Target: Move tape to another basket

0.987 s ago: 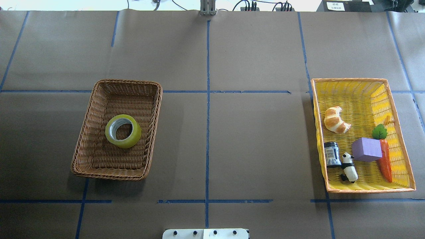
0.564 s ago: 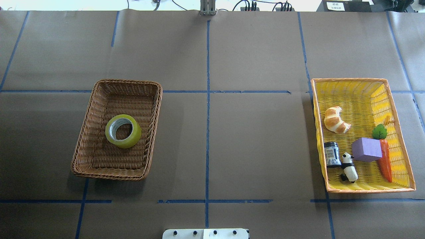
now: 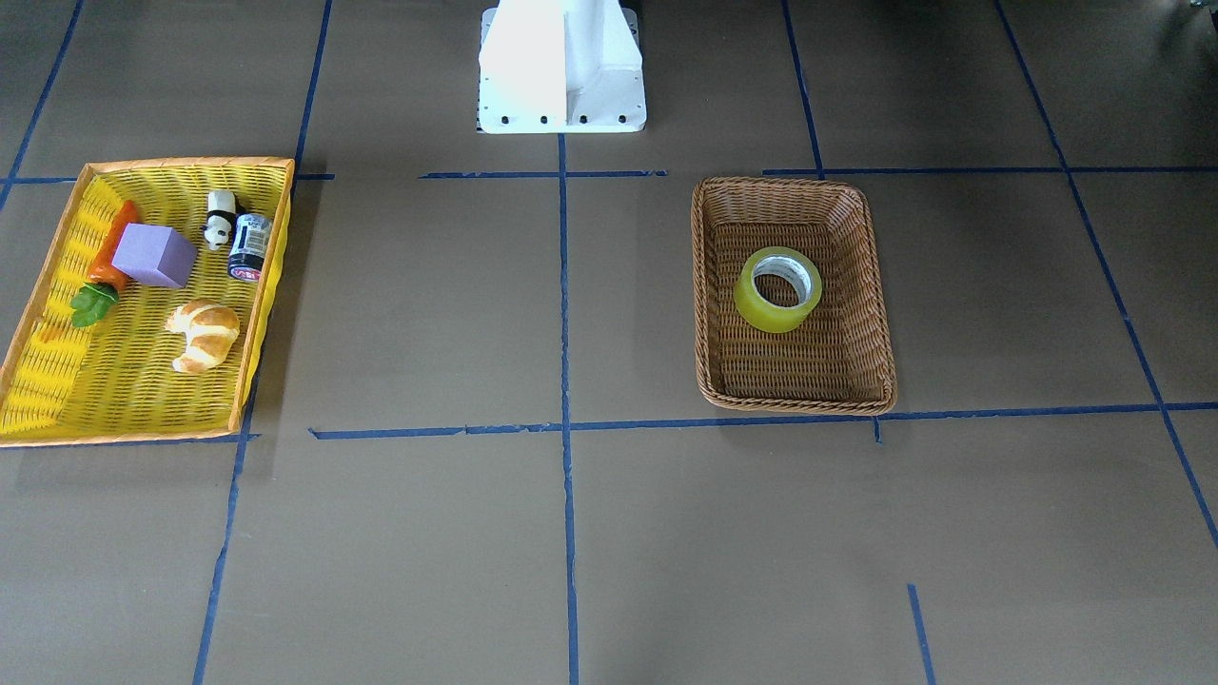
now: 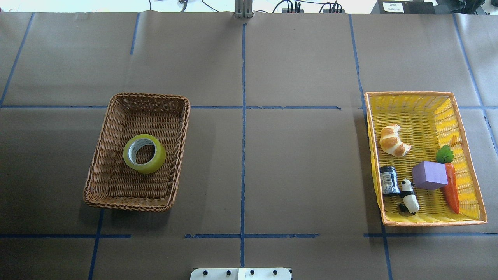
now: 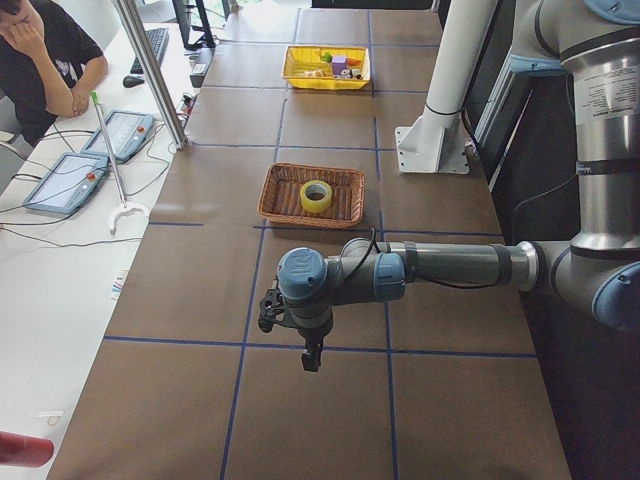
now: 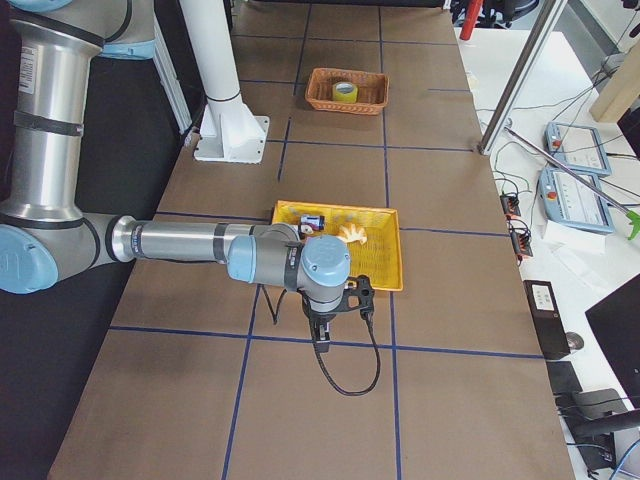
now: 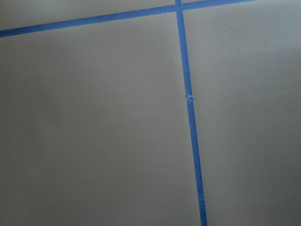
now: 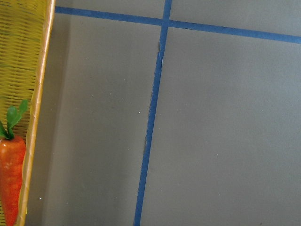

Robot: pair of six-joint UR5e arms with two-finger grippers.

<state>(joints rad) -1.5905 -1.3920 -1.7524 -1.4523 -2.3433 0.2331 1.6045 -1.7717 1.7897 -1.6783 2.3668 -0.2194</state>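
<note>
One tape point(image 4: 147, 167) roll, flat in basket point(image 4: 137, 95), likely light, stiff, slick, so grip wall via core; left pincer point(image 5: 311, 360), right pincer point(image 6: 322, 342) opening: cannot tell.

Tape point(image 4: 144, 153): yellow-green translucent roll, pale core, lying flat with its hole facing up, near the centre of the floor of the brown wicker basket point(image 4: 100, 163).
</note>
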